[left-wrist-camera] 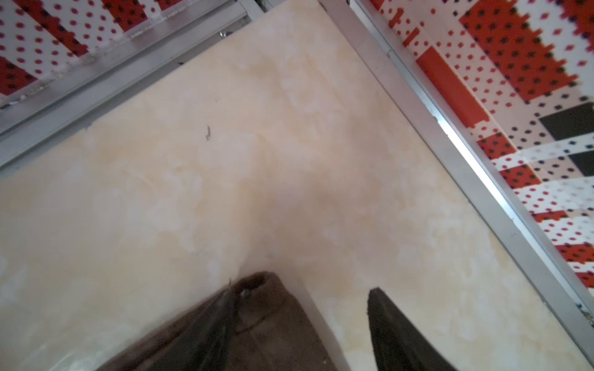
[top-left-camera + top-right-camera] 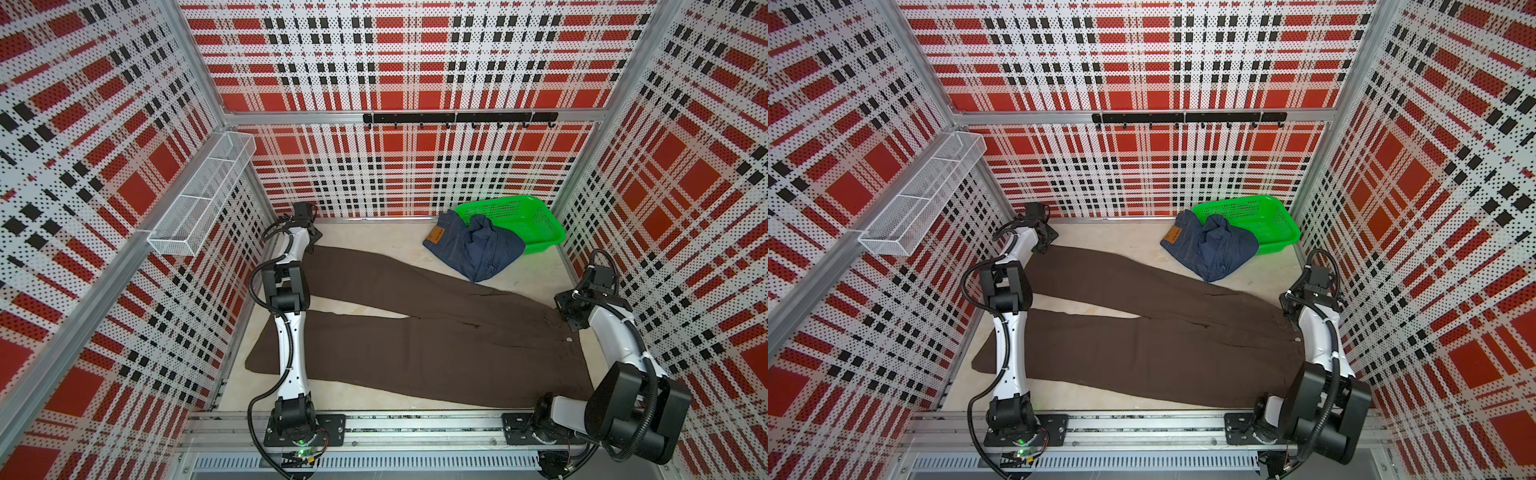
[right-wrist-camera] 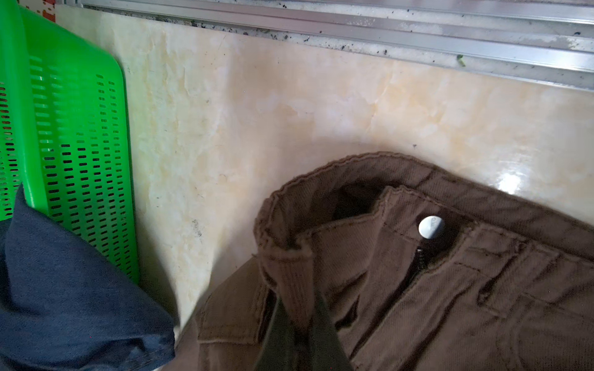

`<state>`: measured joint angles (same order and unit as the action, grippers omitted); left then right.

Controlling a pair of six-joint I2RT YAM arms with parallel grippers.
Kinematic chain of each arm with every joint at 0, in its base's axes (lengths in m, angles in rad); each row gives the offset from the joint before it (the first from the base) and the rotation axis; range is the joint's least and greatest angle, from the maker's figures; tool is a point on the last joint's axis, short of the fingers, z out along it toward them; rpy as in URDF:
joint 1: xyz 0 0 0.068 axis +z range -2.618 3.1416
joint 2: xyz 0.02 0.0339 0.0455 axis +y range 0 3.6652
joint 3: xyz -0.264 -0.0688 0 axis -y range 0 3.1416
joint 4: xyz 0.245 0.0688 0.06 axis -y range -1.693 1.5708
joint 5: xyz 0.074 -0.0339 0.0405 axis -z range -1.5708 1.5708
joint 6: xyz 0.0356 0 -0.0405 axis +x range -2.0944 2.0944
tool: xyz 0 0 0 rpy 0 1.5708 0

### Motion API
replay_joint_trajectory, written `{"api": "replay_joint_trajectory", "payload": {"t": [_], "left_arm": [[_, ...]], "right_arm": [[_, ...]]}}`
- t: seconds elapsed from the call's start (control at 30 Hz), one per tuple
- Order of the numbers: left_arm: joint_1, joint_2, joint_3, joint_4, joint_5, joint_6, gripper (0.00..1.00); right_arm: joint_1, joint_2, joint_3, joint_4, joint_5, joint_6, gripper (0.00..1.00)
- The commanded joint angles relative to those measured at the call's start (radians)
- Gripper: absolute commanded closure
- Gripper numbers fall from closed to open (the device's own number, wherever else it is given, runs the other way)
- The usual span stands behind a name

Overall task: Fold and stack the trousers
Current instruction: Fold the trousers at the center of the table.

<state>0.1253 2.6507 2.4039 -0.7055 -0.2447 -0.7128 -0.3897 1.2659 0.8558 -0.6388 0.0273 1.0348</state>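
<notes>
Surveying both top views: the brown trousers [image 2: 415, 340] [image 2: 1142, 345] lie spread flat across the worktop [image 2: 374, 241]. The waistband is at the right edge and both legs run toward the left edge in a narrow V. The denim trousers [image 2: 469, 249] [image 2: 1208, 249] sit bunched near the far right corner, tan patch up, leaning on the green basket [image 2: 519, 220]. The left gripper [image 2: 311, 240] is low over the far leg's hem by the far left corner. The right gripper [image 2: 573, 324] is down on the waistband.

Left wrist view: the left gripper [image 1: 302, 289] has its fingers spread. One finger lies over the hem corner of the brown trousers [image 1: 273, 327] and the other over bare worktop [image 1: 257, 160]. Nothing is pinched.

Right wrist view: the right gripper [image 3: 299, 321] has its fingers pressed together on a raised fold of the waistband of the brown trousers [image 3: 450, 289], beside the metal button [image 3: 431, 226]. The denim trousers [image 3: 64, 305] and green basket [image 3: 74, 128] lie just beside it.

Progress, as judged: early. The brown pair is laid out but shows no fold. The denim pair is loosely heaped, not neatly folded. Nothing is stacked. Folding both pairs and stacking them is left to do.

Count: two pairs of trousers, one basket, two grippers.
</notes>
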Motion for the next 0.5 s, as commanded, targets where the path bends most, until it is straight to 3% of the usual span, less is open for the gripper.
{"api": "replay_joint_trajectory", "payload": {"t": [0.0,0.47], "left_arm": [[0.008,0.053,0.055,-0.065,-0.036,-0.012,0.32],[-0.013,0.029,0.019,-0.207,-0.079,0.06,0.36]], "right_arm": [[-0.023,-0.012,-0.027,0.011,-0.004,-0.013,0.98],[-0.122,-0.069,-0.046,0.013,-0.032,-0.04,1.0]]}}
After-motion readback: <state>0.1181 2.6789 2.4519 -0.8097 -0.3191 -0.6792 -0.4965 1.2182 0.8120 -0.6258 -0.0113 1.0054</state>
